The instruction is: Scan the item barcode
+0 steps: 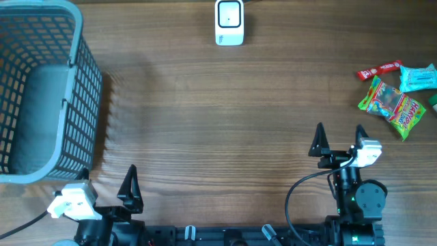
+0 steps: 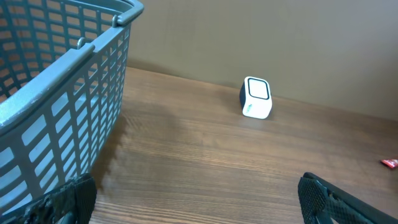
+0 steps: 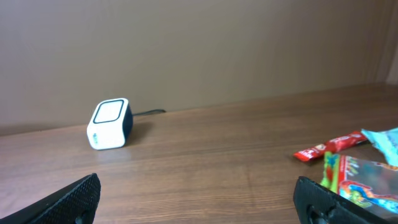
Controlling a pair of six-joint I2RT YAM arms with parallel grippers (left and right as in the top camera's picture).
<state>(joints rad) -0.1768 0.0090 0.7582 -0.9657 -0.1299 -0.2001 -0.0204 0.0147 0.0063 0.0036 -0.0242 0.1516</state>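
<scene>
The white barcode scanner [image 1: 229,22] stands at the far middle of the table, its window facing up; it also shows in the left wrist view as the scanner [image 2: 255,98] and in the right wrist view as the scanner [image 3: 110,123]. Three snack items lie at the far right: a red bar [image 1: 377,70], a teal packet [image 1: 418,77] and a green candy bag [image 1: 392,104]. My right gripper [image 1: 339,137] is open and empty at the near right, below the snacks. At the near left my left gripper [image 1: 107,183] is open with nothing in it.
A grey mesh basket [image 1: 89,96] fills the far left corner, its wall [image 2: 93,68] close beside my left fingers. The green bag [image 3: 360,180] and red bar [image 3: 329,147] lie just ahead of my right fingertip. A cable runs back from the scanner.
</scene>
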